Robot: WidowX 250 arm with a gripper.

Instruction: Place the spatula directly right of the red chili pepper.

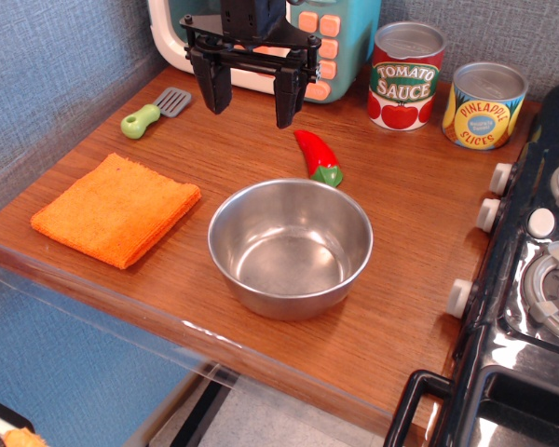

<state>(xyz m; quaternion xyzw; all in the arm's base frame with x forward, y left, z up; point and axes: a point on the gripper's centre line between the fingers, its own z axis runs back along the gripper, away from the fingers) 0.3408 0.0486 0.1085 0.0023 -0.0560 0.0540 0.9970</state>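
Note:
The spatula (154,113) lies at the back left of the wooden counter, light-green handle toward the front left, grey slotted blade toward the back right. The red chili pepper (317,156) lies near the middle back, its green stem cap pointing at the front, just behind the steel bowl. My gripper (252,100) hangs above the counter between the spatula and the chili, open and empty, its two black fingers spread wide. It is to the right of the spatula and apart from it.
A steel bowl (291,244) sits in the middle. An orange cloth (116,208) lies front left. A tomato sauce can (406,76) and a pineapple slices can (484,105) stand back right. A toy microwave (340,47) is behind the gripper. A toy stove (540,270) borders the right.

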